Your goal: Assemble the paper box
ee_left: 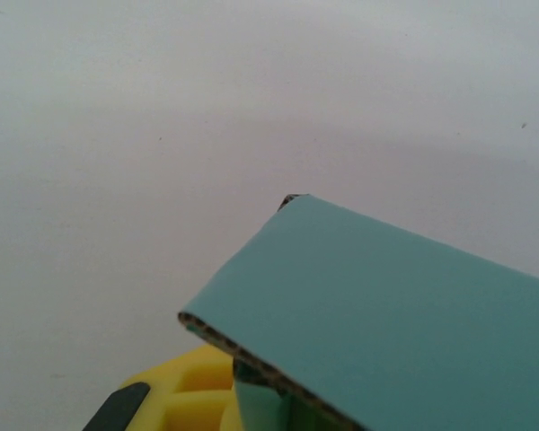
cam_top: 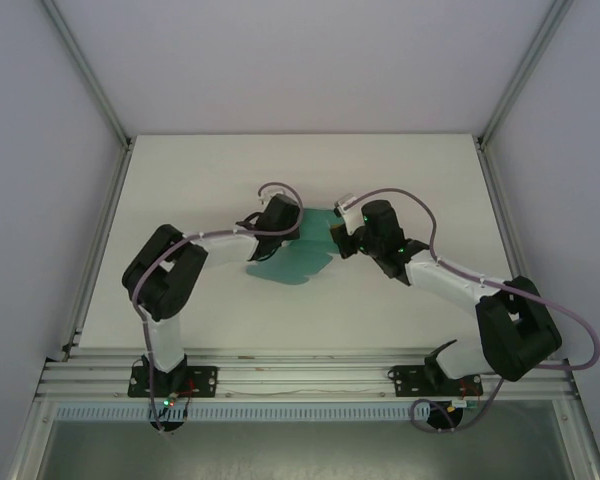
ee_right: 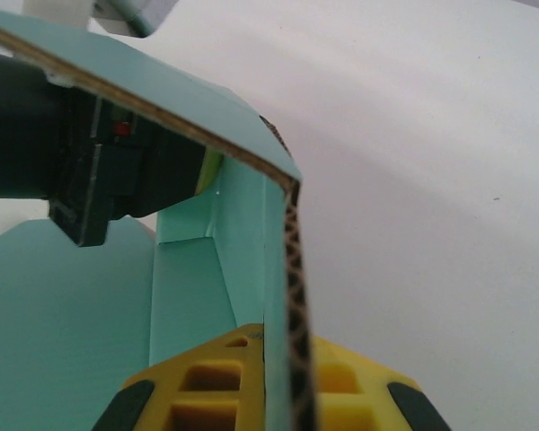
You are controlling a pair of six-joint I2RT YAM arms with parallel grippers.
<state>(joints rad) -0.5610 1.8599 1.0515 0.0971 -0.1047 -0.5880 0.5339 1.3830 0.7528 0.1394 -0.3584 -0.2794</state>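
Teal-green card is lying at the middle of the white table (cam_top: 180, 170) in the top view. We are looking at the paper box (cam_top: 295, 262), part folded, its flat flaps spreading toward the near edge. The left gripper (cam_top: 280, 215) is meeting it from the left and the right gripper (cam_top: 343, 235) from the right.

In the left wrist view, a raised panel of the paper box (ee_left: 386, 314) is slanting across the lower right with its corrugated edge facing us. One yellow finger (ee_left: 184, 395) is showing below it, and this hand is closed on the card.

In the right wrist view, the right gripper (ee_right: 286, 377) is clamping an upright wall of the paper box (ee_right: 189, 296) between its two yellow fingers. The left gripper's black body (ee_right: 72, 171) is sitting under a tilted flap.
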